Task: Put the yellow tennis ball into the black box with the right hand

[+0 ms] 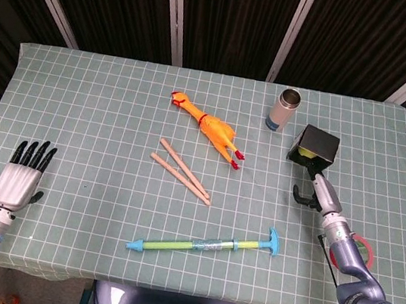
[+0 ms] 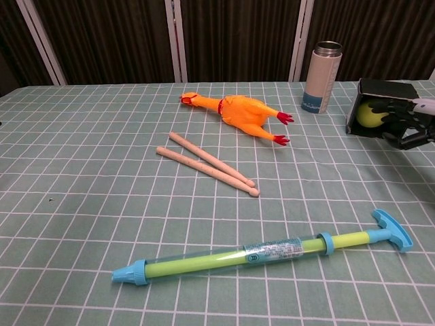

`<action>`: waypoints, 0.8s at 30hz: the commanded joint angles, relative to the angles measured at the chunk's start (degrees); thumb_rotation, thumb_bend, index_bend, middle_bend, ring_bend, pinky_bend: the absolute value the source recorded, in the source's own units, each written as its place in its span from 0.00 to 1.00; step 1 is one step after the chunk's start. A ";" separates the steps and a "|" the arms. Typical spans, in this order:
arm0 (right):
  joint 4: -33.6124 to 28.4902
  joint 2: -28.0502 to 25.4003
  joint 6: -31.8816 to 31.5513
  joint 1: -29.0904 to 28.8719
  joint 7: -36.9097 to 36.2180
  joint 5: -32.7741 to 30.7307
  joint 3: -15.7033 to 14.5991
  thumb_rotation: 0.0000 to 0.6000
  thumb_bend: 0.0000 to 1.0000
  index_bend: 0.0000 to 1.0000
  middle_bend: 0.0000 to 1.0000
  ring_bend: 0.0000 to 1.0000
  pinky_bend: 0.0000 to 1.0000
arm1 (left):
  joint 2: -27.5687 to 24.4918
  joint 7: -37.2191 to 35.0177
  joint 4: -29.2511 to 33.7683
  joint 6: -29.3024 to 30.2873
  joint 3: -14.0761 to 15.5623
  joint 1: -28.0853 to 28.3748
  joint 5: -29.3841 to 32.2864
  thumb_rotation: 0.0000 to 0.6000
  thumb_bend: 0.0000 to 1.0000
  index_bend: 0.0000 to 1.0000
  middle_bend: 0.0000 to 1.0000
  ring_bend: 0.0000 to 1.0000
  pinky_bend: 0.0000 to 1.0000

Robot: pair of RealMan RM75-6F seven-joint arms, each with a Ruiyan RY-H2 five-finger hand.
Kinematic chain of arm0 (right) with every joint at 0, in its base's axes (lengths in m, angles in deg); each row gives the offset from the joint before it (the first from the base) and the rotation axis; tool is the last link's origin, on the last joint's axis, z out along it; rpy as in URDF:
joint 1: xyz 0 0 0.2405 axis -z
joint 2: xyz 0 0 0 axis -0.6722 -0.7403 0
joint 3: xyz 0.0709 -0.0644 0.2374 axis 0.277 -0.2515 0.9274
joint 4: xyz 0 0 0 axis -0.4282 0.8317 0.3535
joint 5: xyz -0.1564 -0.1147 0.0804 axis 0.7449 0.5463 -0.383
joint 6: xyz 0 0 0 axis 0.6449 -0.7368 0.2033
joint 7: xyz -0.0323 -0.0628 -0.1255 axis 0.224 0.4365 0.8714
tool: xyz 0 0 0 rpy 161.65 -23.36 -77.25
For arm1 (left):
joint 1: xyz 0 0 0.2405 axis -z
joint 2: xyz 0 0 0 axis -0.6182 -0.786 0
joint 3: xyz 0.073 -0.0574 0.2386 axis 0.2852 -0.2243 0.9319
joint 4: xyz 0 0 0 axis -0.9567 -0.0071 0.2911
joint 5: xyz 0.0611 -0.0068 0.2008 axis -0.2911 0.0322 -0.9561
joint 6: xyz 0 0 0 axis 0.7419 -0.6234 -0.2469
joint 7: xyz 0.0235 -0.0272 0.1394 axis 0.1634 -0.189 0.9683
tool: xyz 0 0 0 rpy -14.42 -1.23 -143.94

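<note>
The black box (image 1: 321, 142) lies on its side at the table's right, its mouth facing the near edge. The yellow tennis ball (image 2: 370, 114) sits inside the box (image 2: 388, 89); in the head view only a sliver of the ball (image 1: 306, 153) shows under the box's rim. My right hand (image 1: 311, 185) is just in front of the mouth, and its dark fingers (image 2: 401, 121) are spread beside the ball without closing on it. My left hand (image 1: 21, 173) is held just above the table at the near left, fingers stretched out and holding nothing.
A steel bottle (image 1: 284, 109) stands left of the box. A rubber chicken (image 1: 208, 127), two wooden sticks (image 1: 182, 170) and a blue-green pump toy (image 1: 204, 245) lie across the middle. A red and green ring (image 1: 363, 251) lies near the right front edge.
</note>
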 commanded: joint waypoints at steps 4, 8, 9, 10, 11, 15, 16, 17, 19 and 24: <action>-11.32 -6.26 -7.64 4.80 6.26 2.49 -2.79 1.00 0.45 0.00 0.00 0.00 0.00 | -1.53 -1.21 2.19 2.95 1.41 -1.16 -2.98 1.00 0.13 0.00 0.00 0.00 0.04; -20.51 -10.93 -13.77 9.32 13.10 3.05 -4.56 1.00 0.45 0.00 0.00 0.00 0.00 | -3.18 -2.43 4.35 5.47 2.69 -2.33 -5.44 1.00 0.13 0.00 0.00 0.00 0.04; -22.45 -12.00 -15.61 10.56 15.53 3.08 -4.88 1.00 0.44 0.00 0.00 0.00 0.00 | -3.61 -2.59 4.89 6.00 2.92 -2.63 -5.83 1.00 0.13 0.00 0.00 0.00 0.04; -24.09 -12.92 -17.58 11.80 18.49 3.10 -5.13 1.00 0.44 0.00 0.00 0.00 0.00 | -4.06 -2.70 5.48 6.58 3.16 -2.98 -6.20 1.00 0.13 0.00 0.00 0.00 0.04; -25.47 -13.71 -19.77 13.10 21.87 3.14 -5.33 1.00 0.43 0.00 0.00 0.00 0.00 | -4.49 -2.80 6.06 7.18 3.38 -3.30 -6.61 1.00 0.13 0.00 0.00 0.00 0.04; -29.45 -15.37 -32.10 19.83 39.70 3.26 -5.55 1.00 0.42 0.00 0.00 0.00 0.00 | -6.28 -3.68 8.16 9.96 4.30 -4.79 -8.50 1.00 0.13 0.00 0.00 0.00 0.04; -29.91 -15.48 -34.63 21.37 43.78 3.23 -5.72 1.00 0.42 0.00 0.00 0.00 0.00 | -6.63 -3.91 8.49 10.37 4.49 -5.12 -8.69 1.00 0.13 0.00 0.00 0.00 0.04; -30.31 -15.55 -37.29 23.00 47.99 3.17 -5.91 1.00 0.42 0.00 0.00 0.00 0.00 | -6.98 -4.09 8.79 10.67 4.68 -5.44 -8.79 1.00 0.13 0.00 0.00 0.00 0.04; -31.13 -15.30 -42.72 26.35 56.13 3.35 -6.40 1.00 0.42 0.00 0.00 0.00 0.00 | -7.78 -4.33 9.47 10.84 5.12 -6.01 -8.81 1.00 0.13 0.00 0.00 0.00 0.04; -34.32 -16.70 -47.40 29.76 63.17 5.28 -8.27 1.00 0.42 0.00 0.00 0.00 0.00 | -8.85 -4.61 10.53 11.36 5.55 -6.90 -8.80 1.00 0.13 0.00 0.00 0.00 0.04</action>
